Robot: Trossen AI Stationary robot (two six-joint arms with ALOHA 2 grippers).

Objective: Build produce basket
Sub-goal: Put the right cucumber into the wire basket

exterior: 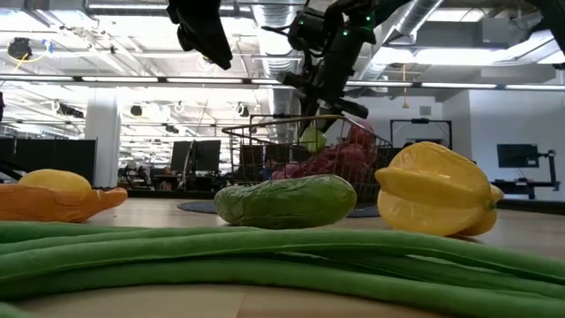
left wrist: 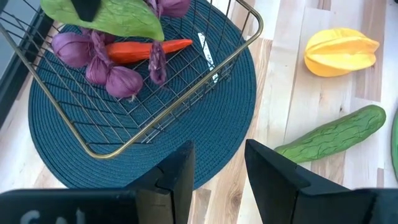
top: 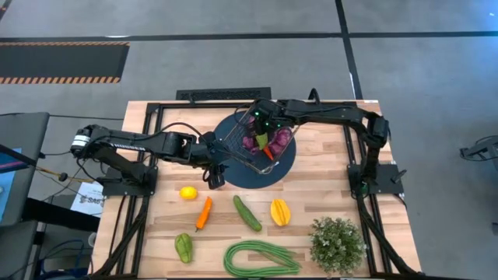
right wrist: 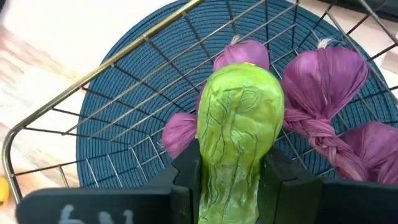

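The wire basket (top: pixel 240 159) sits on a round dark blue mat (top: pixel 284 167) at the table's far middle. It holds purple bulbs (left wrist: pixel 93 59) and a red-orange carrot (left wrist: pixel 146 50). Over it, my right gripper (top: pixel 264 138) is shut on a leafy green vegetable (right wrist: pixel 239 118), just above the purple bulbs (right wrist: pixel 323 81). My left gripper (left wrist: pixel 217 174) stands open above the mat's near-left edge, beside the basket rim (left wrist: pixel 124 149), with nothing between its fingers. My right gripper pinches the green vegetable by its narrower end (right wrist: pixel 227 183) between its two fingers (right wrist: pixel 186 171). The fingers slant down into the basket from the far right. The vegetable's wide end reaches out past the fingertips over the purple bulbs; I cannot tell whether it touches them.
On the near half of the table lie a lemon (top: pixel 187 192), an orange carrot (top: pixel 204 211), a cucumber (top: pixel 247 213), a yellow starfruit (top: pixel 280 211), a green pepper (top: pixel 184 247) and long green beans (top: pixel 261 258). A bushy potted plant (top: pixel 337 243) stands near right.
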